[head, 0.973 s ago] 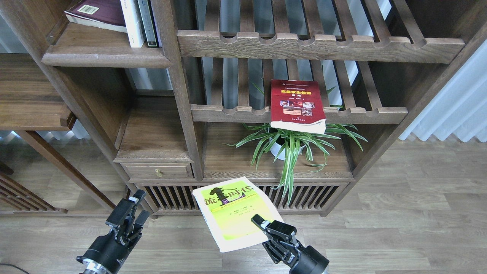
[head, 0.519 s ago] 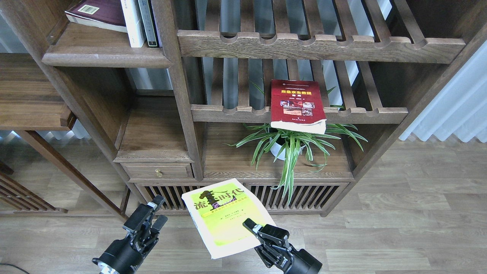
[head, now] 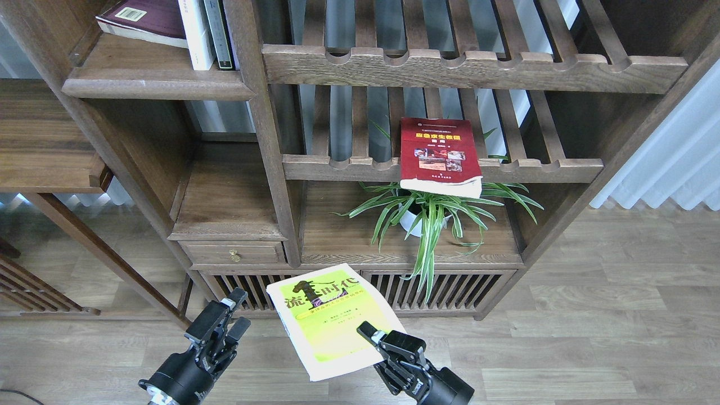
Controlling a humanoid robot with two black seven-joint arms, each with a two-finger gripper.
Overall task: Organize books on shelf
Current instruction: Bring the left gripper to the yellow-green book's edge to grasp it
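My right gripper (head: 374, 344) is shut on the near right corner of the yellow-green book (head: 329, 318), holding it cover-up above the floor in front of the cabinet. To its left my left gripper (head: 229, 315) stands open and holds nothing, a short gap from the book's left edge. A red book (head: 440, 153) lies flat on the slatted rack, its near edge overhanging the rail. A maroon book (head: 147, 19) lies on the shelf (head: 152, 81) at the top left, against thin upright books (head: 205, 34).
A potted spider plant (head: 430, 216) sits under the red book, leaves hanging over the front. A drawer with a brass knob (head: 234, 257) is at lower left. Slatted racks (head: 467, 67) fill the upper right. A side table (head: 45, 146) stands at the left.
The right gripper carried the yellow-green book to the left and slightly down. The left gripper moved right, closing the gap to the book. Little moved in the last half second.
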